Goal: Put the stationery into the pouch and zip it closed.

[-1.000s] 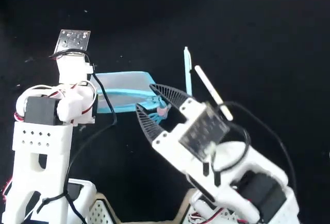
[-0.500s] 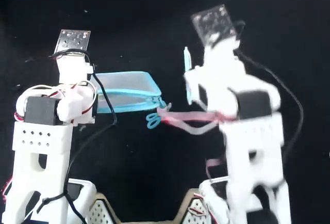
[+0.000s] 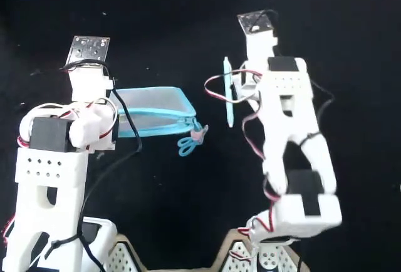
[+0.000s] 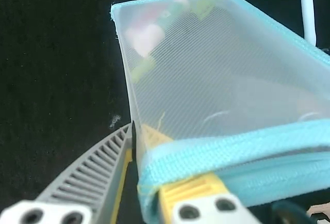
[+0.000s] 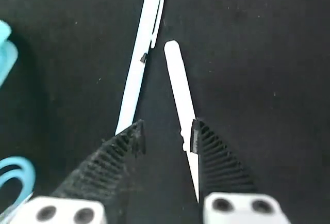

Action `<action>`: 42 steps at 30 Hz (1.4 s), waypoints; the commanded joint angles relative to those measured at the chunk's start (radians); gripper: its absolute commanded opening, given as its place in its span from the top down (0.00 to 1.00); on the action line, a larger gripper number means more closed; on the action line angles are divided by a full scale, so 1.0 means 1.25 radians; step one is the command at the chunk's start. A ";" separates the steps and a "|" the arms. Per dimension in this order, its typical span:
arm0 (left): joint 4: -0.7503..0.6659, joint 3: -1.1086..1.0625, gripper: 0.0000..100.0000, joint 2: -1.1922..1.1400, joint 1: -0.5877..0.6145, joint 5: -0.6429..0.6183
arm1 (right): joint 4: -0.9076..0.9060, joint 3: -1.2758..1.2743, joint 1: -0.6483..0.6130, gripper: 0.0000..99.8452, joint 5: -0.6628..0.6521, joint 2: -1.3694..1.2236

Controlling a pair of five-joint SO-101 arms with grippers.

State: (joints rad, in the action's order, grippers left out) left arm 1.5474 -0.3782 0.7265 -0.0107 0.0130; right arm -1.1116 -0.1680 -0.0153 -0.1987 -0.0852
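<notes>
No text, number or sign could be read on the pouch (image 4: 216, 79), the pale blue pen (image 5: 139, 64) or the white pen (image 5: 180, 90). A small dark mark on the blue pen's clip was possibly print, but could not be made out.

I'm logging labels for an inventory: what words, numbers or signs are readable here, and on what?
None can be read.
The pouch shows no print, only blurred coloured shapes through its mesh.
The blue pen has one small dark mark, too small to read.
The white pen is plain.
</notes>
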 commanded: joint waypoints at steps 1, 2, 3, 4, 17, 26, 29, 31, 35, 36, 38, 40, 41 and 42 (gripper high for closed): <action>0.000 0.014 0.97 0.005 -0.006 0.005 | 0.021 0.123 0.014 0.86 -0.043 -0.089; 0.000 0.014 0.97 0.005 -0.006 0.005 | 0.021 0.145 0.014 0.86 -0.049 -0.112; 0.000 0.014 0.97 0.005 -0.006 0.005 | 0.021 0.169 0.014 0.86 -0.055 -0.136; 0.000 0.014 0.97 0.005 -0.006 0.005 | 0.021 0.190 0.014 0.86 -0.060 -0.159; -0.007 -0.001 0.97 0.005 -0.006 0.005 | 0.021 0.374 0.012 0.86 -0.082 -0.379; -0.007 -0.002 0.97 0.005 -0.006 0.006 | 0.020 0.476 0.025 0.86 -0.136 -0.499; -0.007 -0.002 0.97 0.005 -0.006 0.006 | 0.015 0.497 0.029 0.86 -0.163 -0.527; -0.007 -0.002 0.97 0.005 -0.006 0.006 | -0.020 0.517 0.032 0.89 -0.177 -0.532; -0.007 -0.001 0.97 0.005 -0.006 0.006 | -0.066 0.560 0.037 0.99 -0.178 -0.532; -0.007 -0.001 0.97 0.005 -0.006 0.006 | -0.077 0.568 0.038 0.98 -0.178 -0.530; -0.007 -0.001 0.97 0.005 -0.006 0.006 | -0.110 0.589 0.038 0.99 -0.178 -0.528; -0.007 -0.001 0.97 0.005 -0.006 0.006 | -0.167 0.622 0.038 0.99 -0.178 -0.528; -0.007 -0.001 0.97 0.005 -0.006 0.006 | -0.199 0.638 0.037 0.99 -0.178 -0.528; -0.007 -0.001 0.97 0.005 -0.006 0.006 | -0.230 0.657 0.037 0.99 -0.178 -0.528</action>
State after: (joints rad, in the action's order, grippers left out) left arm 1.5459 -0.3844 0.7281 -0.0123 0.0130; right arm -1.2789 0.5363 0.0123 -0.4166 -0.7587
